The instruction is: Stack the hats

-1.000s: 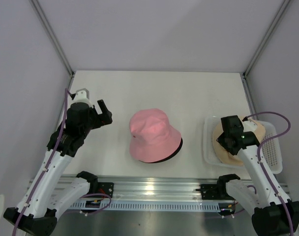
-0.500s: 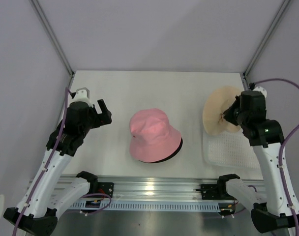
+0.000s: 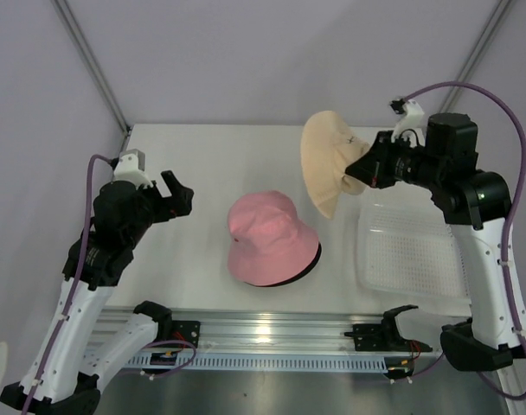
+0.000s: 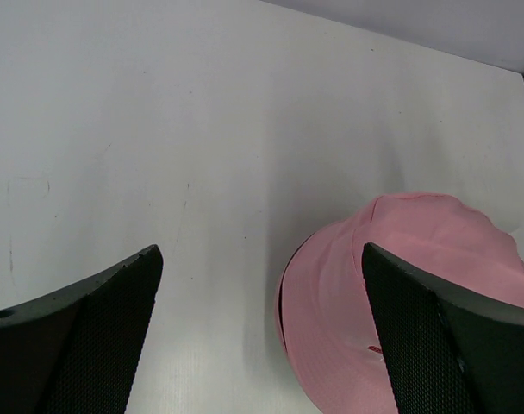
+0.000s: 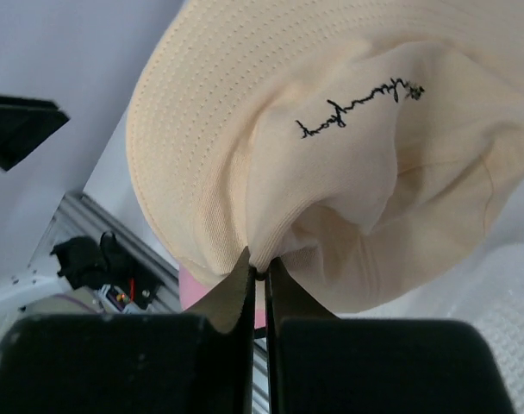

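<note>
Overhead view: we see the right fingers (image 3: 356,170) closed on a pinch of the beige hat (image 3: 325,164), which hangs tilted in the air over the worktop (image 3: 202,156), between the white basket (image 3: 410,255) and the pink hat (image 3: 270,235). The pink hat sits mid-worktop over a black hat (image 3: 310,264), of which only a dark rim shows. The left fingers (image 3: 176,192) hover wide open, well apart to the left, holding nothing.

Left wrist view: bare worktop lies between the open fingers, with the pink hat low on the right.

Right wrist view: the fingers nip a fold of crown below the stitched mark (image 5: 357,108), and the brim droops. We judge the hat light, soft and floppy, best held by crown fabric. Open room lies all round the pink hat; the basket's rim is the nearest edge to clear.
</note>
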